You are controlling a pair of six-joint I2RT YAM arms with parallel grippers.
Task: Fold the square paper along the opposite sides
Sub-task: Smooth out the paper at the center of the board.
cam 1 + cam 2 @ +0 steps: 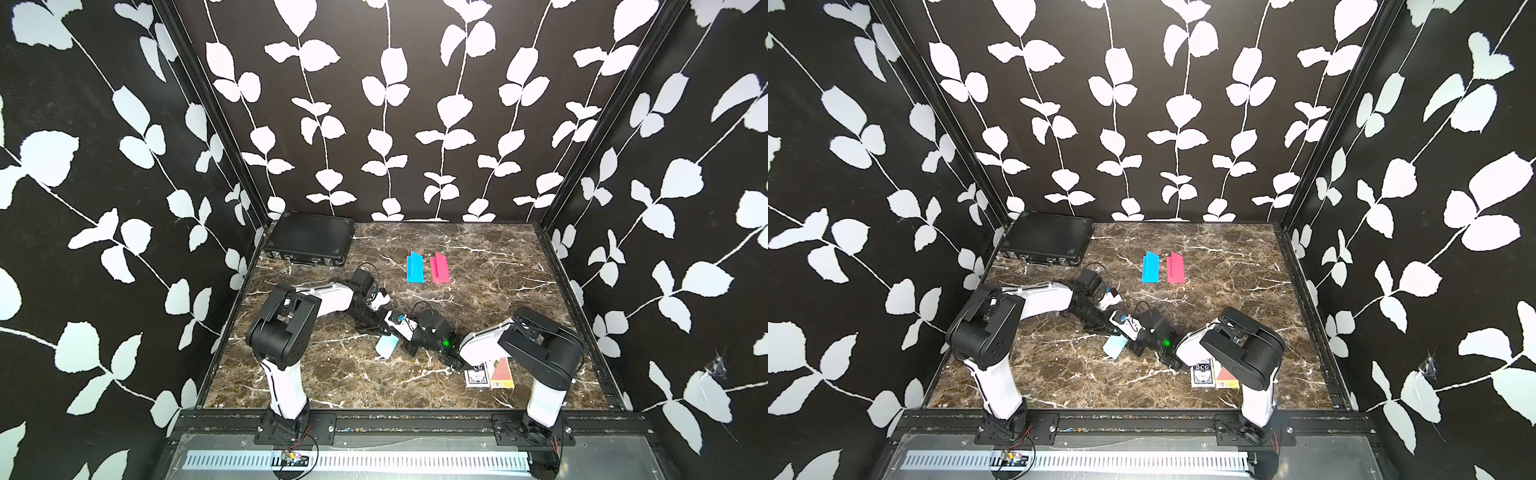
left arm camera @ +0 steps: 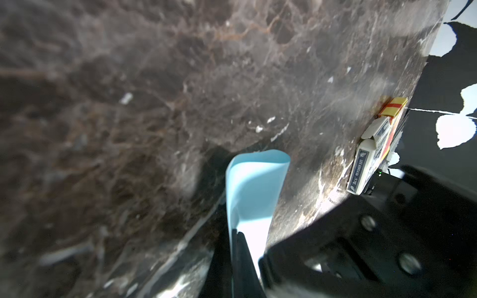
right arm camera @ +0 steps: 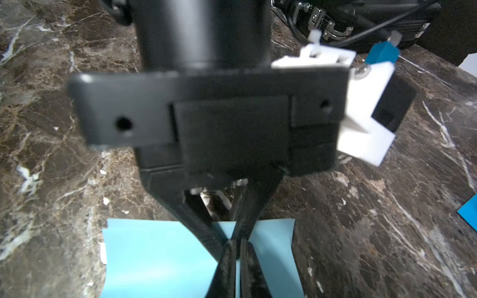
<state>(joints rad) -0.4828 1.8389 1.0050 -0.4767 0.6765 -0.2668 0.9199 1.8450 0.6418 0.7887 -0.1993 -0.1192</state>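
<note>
Decks first, at the front edge of the marble table (image 1: 332,374): blue deck (image 1: 476,373) and red deck (image 1: 500,372) lie side by side, touching, just beside the right arm's base. The right forearm passes over their far ends in both top views.

Paper (image 1: 386,347), pale blue, sits a little farther in, near the table's middle and between the two arms. It is bent over on itself into a loose loop. The bend is rounded, not creased. In the right wrist view two layers show, with their edges slightly offset at one side. Whether its lower end touches the marble cannot be told; a shadow lies under it.

Left gripper (image 2: 237,234): jaws closed tight on the paper's open end, with the sheet running out from between the fingers.

Right gripper (image 3: 238,242): jaws narrow, nearly together, pinching the same end of the paper. It faces the left gripper head-on, fingertips of both meeting at about one spot.

Farther back, well apart from the arms: blue sheet (image 1: 414,269) and pink sheet (image 1: 439,268), each folded, with one flap standing up. They lie parallel, just beside each other, blue nearer the left side.

Far left corner: black case (image 1: 309,241), closed, flat on the table, latches toward the arms.
</note>
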